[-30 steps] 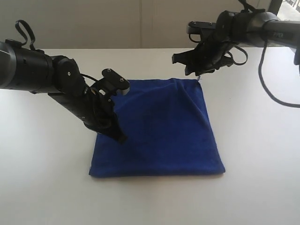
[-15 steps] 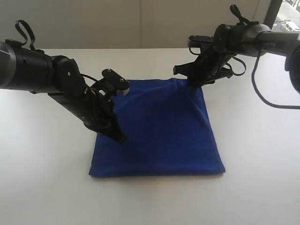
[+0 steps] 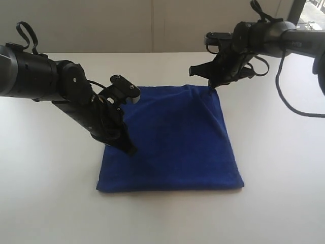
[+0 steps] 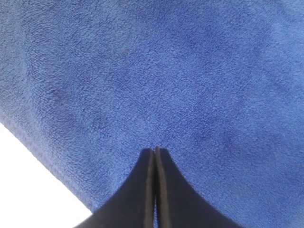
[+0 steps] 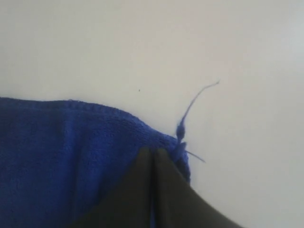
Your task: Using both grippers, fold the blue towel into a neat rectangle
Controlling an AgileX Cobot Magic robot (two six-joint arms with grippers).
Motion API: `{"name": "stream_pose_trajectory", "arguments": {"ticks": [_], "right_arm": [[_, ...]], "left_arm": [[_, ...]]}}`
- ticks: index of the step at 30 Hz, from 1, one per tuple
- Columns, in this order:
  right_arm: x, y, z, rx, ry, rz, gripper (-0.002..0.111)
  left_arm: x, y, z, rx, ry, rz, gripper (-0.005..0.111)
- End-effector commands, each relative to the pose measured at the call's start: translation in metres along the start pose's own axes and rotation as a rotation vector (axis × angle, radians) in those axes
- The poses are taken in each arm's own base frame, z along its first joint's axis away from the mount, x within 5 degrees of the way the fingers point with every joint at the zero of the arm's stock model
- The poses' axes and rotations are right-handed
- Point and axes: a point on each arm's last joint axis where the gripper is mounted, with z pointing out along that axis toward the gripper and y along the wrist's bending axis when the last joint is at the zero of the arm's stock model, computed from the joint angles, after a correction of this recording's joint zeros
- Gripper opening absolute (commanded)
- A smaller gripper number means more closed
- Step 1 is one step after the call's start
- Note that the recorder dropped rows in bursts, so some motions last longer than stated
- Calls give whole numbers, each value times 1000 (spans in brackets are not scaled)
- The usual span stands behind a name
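Logging hazards first, biggest item down. Blue towel (image 3: 172, 147) lies spread on the table, its outline near square, with one ridge running down from its far right corner. Left gripper (image 3: 129, 150) sits tip-down at the towel's left edge, jaws closed flat together. The wrist view shows no cloth standing between them, so it is likely pressing rather than gripping. Right gripper (image 3: 212, 85) is at the towel's far right corner, jaws closed just above the hem there, no cloth between them.

Judgement: no corner is truly held. If the right arm carries its corner across while the left merely pins, the cloth may swing about the pinned spot and the fold land skewed. If the left lifts off, the whole towel may drag. If a pinch sits at the very tip of the corner, soft pile there could slip out. Loose thread (image 5: 192, 107) trails off that corner and may snag a jaw.

Surroundings: pale plain wall (image 3: 101, 25) behind the towel's far edge. White matt table (image 3: 51, 203) on every side of the towel. Sliver of bright window (image 3: 307, 10) beyond the towel's far right corner.
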Motion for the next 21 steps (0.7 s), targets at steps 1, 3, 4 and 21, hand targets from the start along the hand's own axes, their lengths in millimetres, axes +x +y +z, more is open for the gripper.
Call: {"name": "stream_pose_trajectory", "arguments": {"ticks": [1, 3, 4, 21], "right_arm": [[-12, -3, -22, 44, -57, -61, 0], [-13, -4, -24, 61, -64, -84, 0], [-13, -4, -24, 61, -64, -84, 0], [4, -4, 4, 12, 34, 19, 18]], "left_arm": [[0, -3, -1, 18, 9, -15, 0], [0, -3, -1, 18, 9, -15, 0], [0, -3, -1, 18, 9, -15, 0], [-1, -3, -1, 16, 6, -15, 0]]}}
